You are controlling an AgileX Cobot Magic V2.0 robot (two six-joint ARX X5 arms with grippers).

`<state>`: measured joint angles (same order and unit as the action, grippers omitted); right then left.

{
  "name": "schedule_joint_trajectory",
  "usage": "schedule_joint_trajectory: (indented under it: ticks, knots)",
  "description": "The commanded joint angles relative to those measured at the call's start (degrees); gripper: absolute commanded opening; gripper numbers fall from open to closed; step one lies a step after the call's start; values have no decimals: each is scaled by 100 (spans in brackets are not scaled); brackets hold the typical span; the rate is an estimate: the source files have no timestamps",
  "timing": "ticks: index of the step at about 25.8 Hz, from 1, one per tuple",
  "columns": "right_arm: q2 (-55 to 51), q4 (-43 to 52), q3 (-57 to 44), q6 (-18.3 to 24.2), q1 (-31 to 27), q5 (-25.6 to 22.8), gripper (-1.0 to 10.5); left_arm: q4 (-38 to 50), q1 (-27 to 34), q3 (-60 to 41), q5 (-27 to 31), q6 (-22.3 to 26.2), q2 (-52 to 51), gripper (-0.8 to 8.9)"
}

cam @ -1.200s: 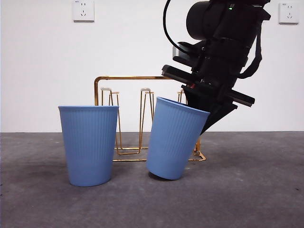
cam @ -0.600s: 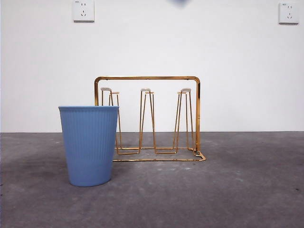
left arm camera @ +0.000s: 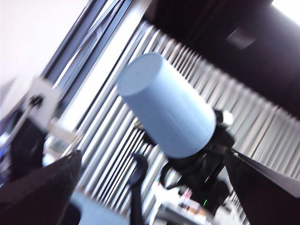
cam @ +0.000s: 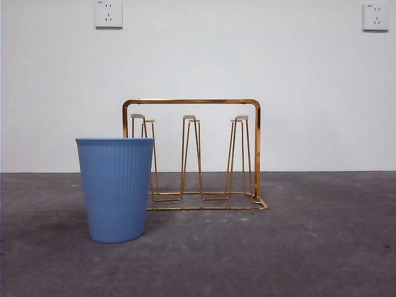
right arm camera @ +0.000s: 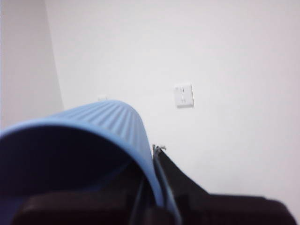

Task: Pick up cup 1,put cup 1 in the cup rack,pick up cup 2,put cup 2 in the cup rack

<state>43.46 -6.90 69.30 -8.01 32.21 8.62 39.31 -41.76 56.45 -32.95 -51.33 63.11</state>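
Observation:
A blue ribbed cup [cam: 115, 189] stands upright on the table, in front of the left end of the gold wire cup rack [cam: 192, 102]; no cup hangs on the rack's prongs. A second blue cup [right arm camera: 103, 122] is held in the air, out of the front view, with my right gripper [right arm camera: 154, 187] shut on its rim wall. The left wrist view shows that same cup [left arm camera: 166, 110] tilted bottom-up, carried by the right gripper [left arm camera: 201, 164]. My left gripper [left arm camera: 152, 159] is open and holds nothing; its jaws stand wide apart.
The grey table [cam: 309, 247] runs to a white wall with two sockets [cam: 108, 13]. The standing cup hides the rack's left prong base.
A few seconds ago the right arm held the tilted cup just off the table beside the rack. It has since lifted the cup up and out of the front view.

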Motion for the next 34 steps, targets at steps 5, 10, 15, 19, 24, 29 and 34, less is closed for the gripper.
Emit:
schedule_joint_trajectory:
  ticks: [5,10,15,19,24,29,34]
  knots:
    - [190,562,-44,-149,11,151,-12,1425,-474,2,931,-358,649,659]
    - [450,787,-44,-302,24,372,-12,1871,-651,7,1519,-382,957,659]
    - [807,1019,-44,-306,304,376,-12,2181,-673,63,1696,-503,1185,659]
    - [1086,1117,-44,-289,597,247,-12,2374,-693,79,1825,-522,1231,659]
    - [1344,1327,-44,-271,841,212,-12,2516,-693,79,1825,-522,1231,659]
    - [1449,1292,-44,-188,953,94,-12,2647,-693,79,1945,-522,1231,655]
    - [1456,1296,-44,-188,953,70,-12,2671,-693,79,1952,-522,1231,540]
